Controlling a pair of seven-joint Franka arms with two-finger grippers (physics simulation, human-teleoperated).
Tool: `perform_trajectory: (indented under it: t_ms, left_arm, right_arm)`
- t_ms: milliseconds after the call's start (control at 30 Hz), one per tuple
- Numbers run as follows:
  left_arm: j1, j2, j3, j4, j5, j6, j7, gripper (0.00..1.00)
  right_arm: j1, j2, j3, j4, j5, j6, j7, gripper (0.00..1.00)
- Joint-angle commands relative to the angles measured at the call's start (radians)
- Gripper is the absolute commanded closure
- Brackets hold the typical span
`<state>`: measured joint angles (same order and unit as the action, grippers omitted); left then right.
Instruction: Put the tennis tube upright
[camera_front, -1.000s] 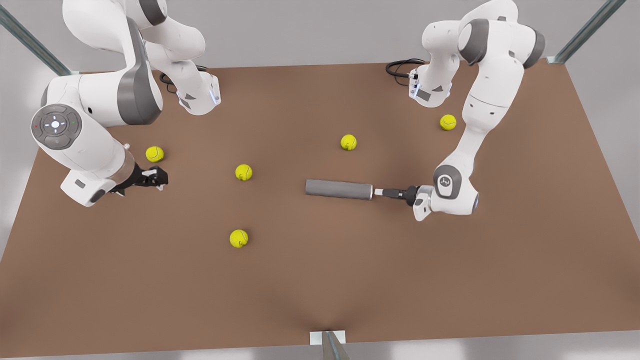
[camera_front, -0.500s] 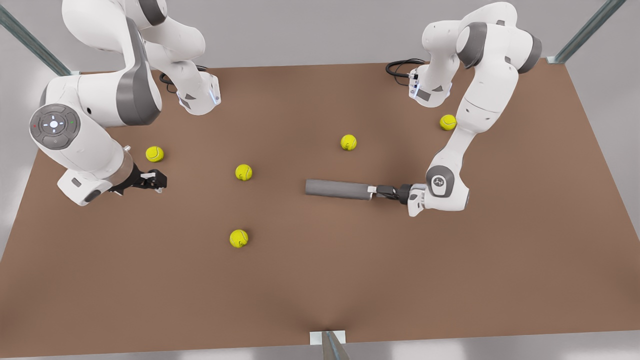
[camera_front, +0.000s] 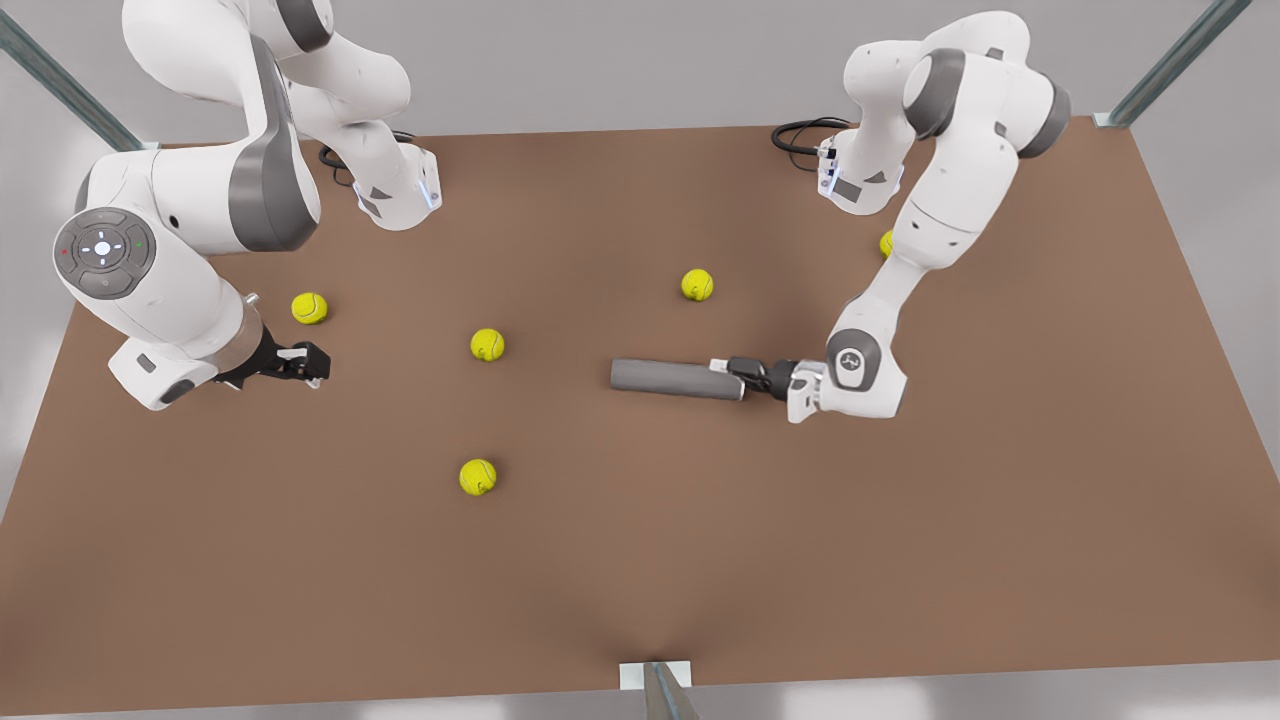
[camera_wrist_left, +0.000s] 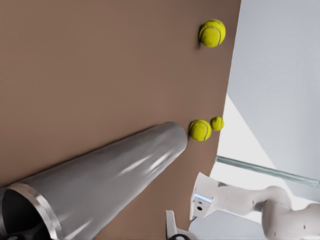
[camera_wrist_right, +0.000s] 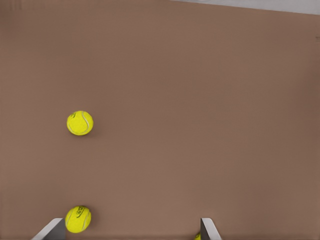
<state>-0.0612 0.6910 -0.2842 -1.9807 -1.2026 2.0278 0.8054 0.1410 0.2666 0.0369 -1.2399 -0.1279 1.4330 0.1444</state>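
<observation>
Fingers (camera_wrist_right: 52, 231) spread wide and empty on the right gripper (camera_front: 305, 362), waiting at the front view's left.
Lying flat near the middle of the table (camera_front: 640, 560): the tennis tube (camera_front: 670, 378), not upright yet. Moved in from just beside it, now right at its open end: the left gripper (camera_front: 728, 368). Open or closed there, cannot tell. Probably close to grabbing, then tipping up.

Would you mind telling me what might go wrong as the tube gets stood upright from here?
The left claw sits right at the open rim of the lying tennis tube, so lifting from one end could let it swing or slip out. A tennis ball lies nearby on the table; a dropped, rolling tube might knock it. The right claw waits far away, open.
</observation>
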Motion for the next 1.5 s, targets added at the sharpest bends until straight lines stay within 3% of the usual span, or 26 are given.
perform_trajectory:
  t_ms: [0,267,533,700,867,1033,1367,1467]
  left_arm:
    - [-0.002,0.005,-0.001,0.0,-0.011,-0.001,0.04,0.0]
    - [-0.005,0.018,-0.006,0.0,-0.011,-0.003,0.037,0.0]
    - [0.0,0.013,-0.004,0.003,-0.005,-0.024,0.037,0.24]
    - [0.009,0.013,-0.004,0.006,-0.003,-0.026,0.032,0.45]
    - [0.017,0.004,-0.004,0.02,0.035,-0.057,-0.014,0.52]
    - [0.018,-0.002,-0.004,0.042,0.072,-0.087,-0.066,0.68]
    - [0.024,-0.071,0.0,0.042,0.098,-0.103,-0.14,0.73]
    - [0.041,-0.099,0.003,0.043,0.14,-0.104,-0.167,0.79]
  right_arm:
    - [0.0,-0.001,0.0,0.0,0.001,0.0,0.03,0.0]
    - [0.0,-0.001,0.0,0.0,0.002,0.0,0.03,0.0]
    - [0.006,-0.001,0.0,0.0,0.002,0.0,0.03,0.0]
    - [0.005,-0.001,0.0,0.002,0.001,0.0,0.032,0.0]
    - [0.008,-0.001,0.0,0.002,0.002,0.0,0.032,0.0]
    - [0.006,-0.001,0.0,0.002,0.002,0.0,0.03,0.0]
    - [0.006,-0.001,0.0,0.002,0.001,0.0,0.03,0.0]
    - [0.005,-0.001,0.0,0.002,0.001,0.0,0.03,0.0]
